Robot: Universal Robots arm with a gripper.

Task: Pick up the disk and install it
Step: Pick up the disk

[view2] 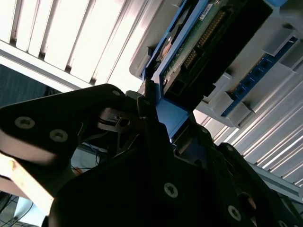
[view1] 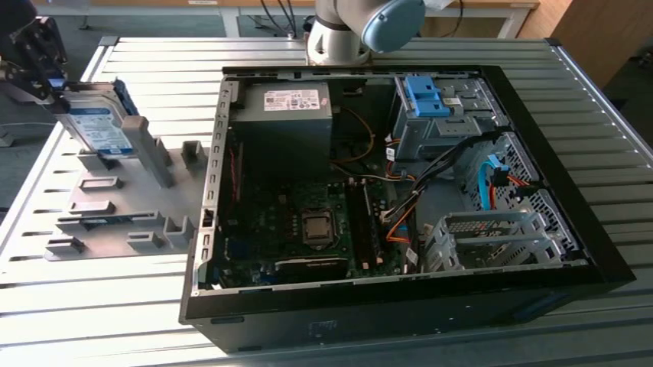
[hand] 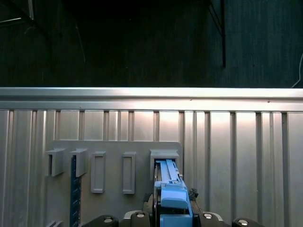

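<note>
Closest to you, the gripper (view2: 168, 116) is clamped on the blue frame of the disk (view1: 97, 128), which stands on edge in the grey rack (view1: 143, 218), off the computer case (view1: 408, 317) toward the exterior view's left. Pull crookedly and it could jam in its slot or slip free. You cannot read its white-and-blue label.

A ribbed metal worktop (view1: 92, 306) catches bright light. Dark grey floor (view1: 635, 95) lies beside it, a wooden cabinet (view1: 602, 34) behind.
</note>
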